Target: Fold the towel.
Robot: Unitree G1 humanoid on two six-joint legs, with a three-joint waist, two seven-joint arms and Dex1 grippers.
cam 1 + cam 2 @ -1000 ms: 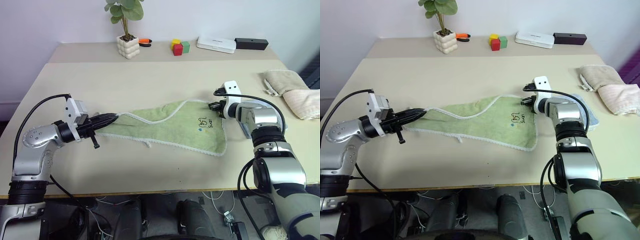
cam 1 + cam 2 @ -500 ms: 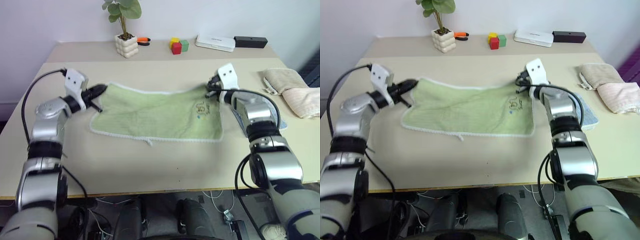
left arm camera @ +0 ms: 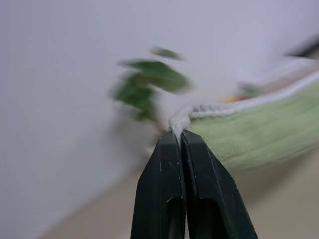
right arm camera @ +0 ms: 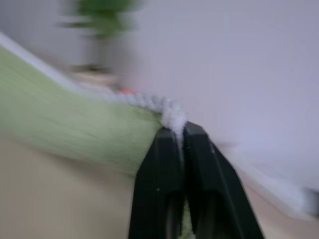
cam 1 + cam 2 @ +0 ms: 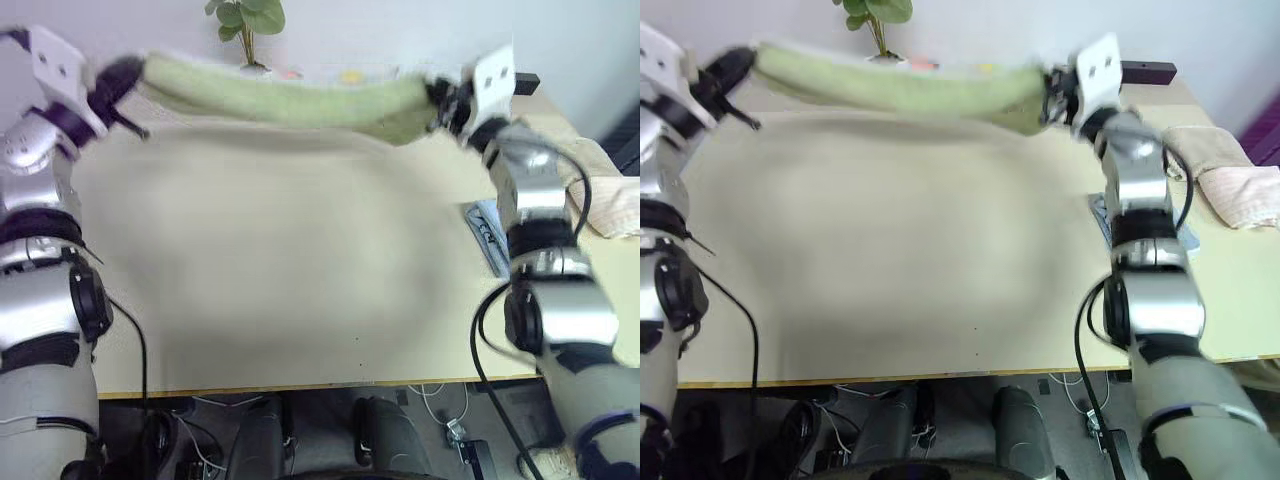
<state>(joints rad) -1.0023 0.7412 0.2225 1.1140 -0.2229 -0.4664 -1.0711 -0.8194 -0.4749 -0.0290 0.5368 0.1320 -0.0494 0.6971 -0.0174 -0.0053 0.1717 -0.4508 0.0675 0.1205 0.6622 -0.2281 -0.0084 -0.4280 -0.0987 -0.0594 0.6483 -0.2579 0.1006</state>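
Towel (image 5: pixel 290 100) lifted off beige table (image 5: pixel 300 250), lavender wall (image 5: pixel 970 30) behind

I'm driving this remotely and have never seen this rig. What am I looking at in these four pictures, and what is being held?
It is a humanoid robot with two arms, each ending in a pair of black jaws. The two wide pictures come from the two eyes of a camera on its head, looking down over a beige table. The two close pictures come from cameras on the wrists, looking along the jaws. The left gripper and right gripper are each shut on a white-edged corner of the green towel, which hangs stretched between them above the table. Beige towels lie at the table's right edge, and a potted plant stands at the back.
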